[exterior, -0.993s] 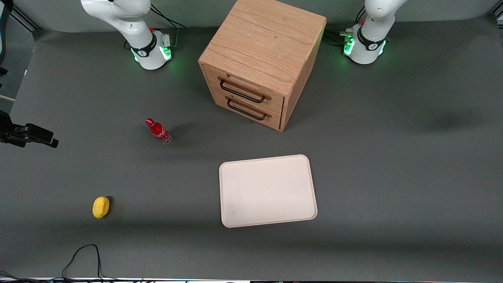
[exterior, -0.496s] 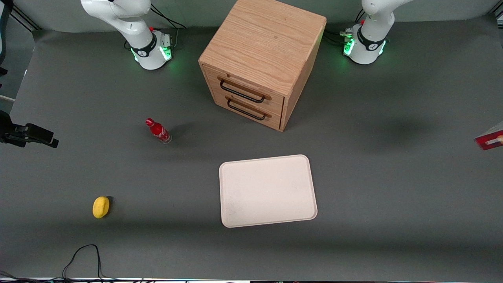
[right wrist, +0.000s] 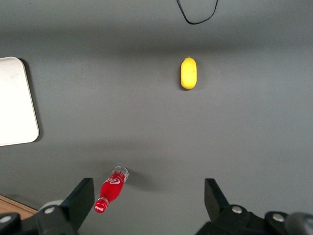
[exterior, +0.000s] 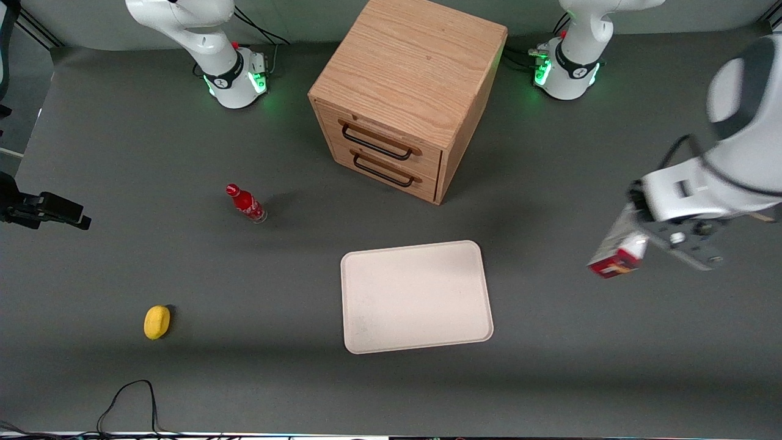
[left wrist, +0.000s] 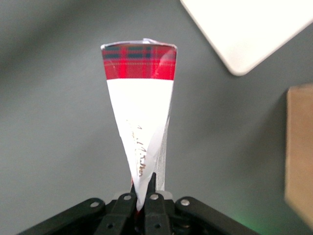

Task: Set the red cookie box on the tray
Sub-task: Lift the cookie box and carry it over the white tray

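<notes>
Front view: the tray (exterior: 416, 296) lies flat on the desk (exterior: 550, 342) with nothing on it. The wooden drawer cabinet (exterior: 406, 91) stands farther from the camera than the tray, both drawers closed, so their contents cannot be told. The working arm (exterior: 727, 165) reaches in over its own end of the desk, wrist angled down. Its end effector (exterior: 635, 235) carries the red cookie box (exterior: 617, 250) in the air, tilted, one end pointing down toward the desk. The box is well apart from the tray, sideways toward the working arm's end, and touches neither tray nor desk. Toward the parked arm's end, a small red bottle (exterior: 246, 203) stands upright and a yellow object (exterior: 156, 321) lies nearer the camera than the bottle.

Left wrist view: the box (left wrist: 141, 122) runs straight out from the end effector (left wrist: 142, 198), showing a white face with faint script and a red tartan end. The fingers (left wrist: 151, 193) are pressed against the box at its near end, pinching it; this grip is not visible in the front view. One rounded corner of the tray (left wrist: 249, 29) and an edge of the cabinet (left wrist: 299, 152) show past the box.

Right wrist view: the bottle (right wrist: 111, 188), the yellow object (right wrist: 189, 73) and two tray corners (right wrist: 17, 105) appear on bare desk; neither the box nor the working arm shows here
</notes>
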`<state>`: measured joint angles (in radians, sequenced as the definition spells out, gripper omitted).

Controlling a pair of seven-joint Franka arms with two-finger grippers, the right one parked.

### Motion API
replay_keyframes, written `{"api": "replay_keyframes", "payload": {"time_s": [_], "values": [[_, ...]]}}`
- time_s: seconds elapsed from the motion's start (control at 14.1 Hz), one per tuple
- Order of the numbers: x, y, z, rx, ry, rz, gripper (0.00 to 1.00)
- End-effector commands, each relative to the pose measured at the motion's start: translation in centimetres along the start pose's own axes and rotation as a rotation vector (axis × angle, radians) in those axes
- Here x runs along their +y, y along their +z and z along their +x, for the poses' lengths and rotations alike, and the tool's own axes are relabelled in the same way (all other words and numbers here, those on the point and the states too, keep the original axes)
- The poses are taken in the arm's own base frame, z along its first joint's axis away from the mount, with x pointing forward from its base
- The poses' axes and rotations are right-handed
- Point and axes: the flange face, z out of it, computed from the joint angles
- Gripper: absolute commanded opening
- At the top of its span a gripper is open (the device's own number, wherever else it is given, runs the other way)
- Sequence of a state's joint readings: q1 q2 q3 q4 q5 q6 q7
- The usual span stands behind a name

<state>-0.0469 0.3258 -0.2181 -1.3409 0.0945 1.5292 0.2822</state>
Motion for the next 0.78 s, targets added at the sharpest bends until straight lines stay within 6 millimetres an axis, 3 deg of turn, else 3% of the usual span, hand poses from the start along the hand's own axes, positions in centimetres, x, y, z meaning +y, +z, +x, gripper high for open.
{"api": "replay_keyframes", "payload": {"time_s": [0.0, 0.14, 0.28, 0.43, 0.71], "values": [[6.0, 2.7, 8.4, 0.026, -0.182, -0.023, 0.00], [9.8, 6.1, 12.6, 0.059, -0.269, -0.039, 0.00], [11.8, 9.7, 15.3, 0.098, -0.343, -0.055, 0.00], [12.4, 13.8, 17.1, 0.100, -0.448, -0.072, 0.00], [12.7, 19.5, 18.7, 0.074, -0.621, -0.095, 0.00]]}}
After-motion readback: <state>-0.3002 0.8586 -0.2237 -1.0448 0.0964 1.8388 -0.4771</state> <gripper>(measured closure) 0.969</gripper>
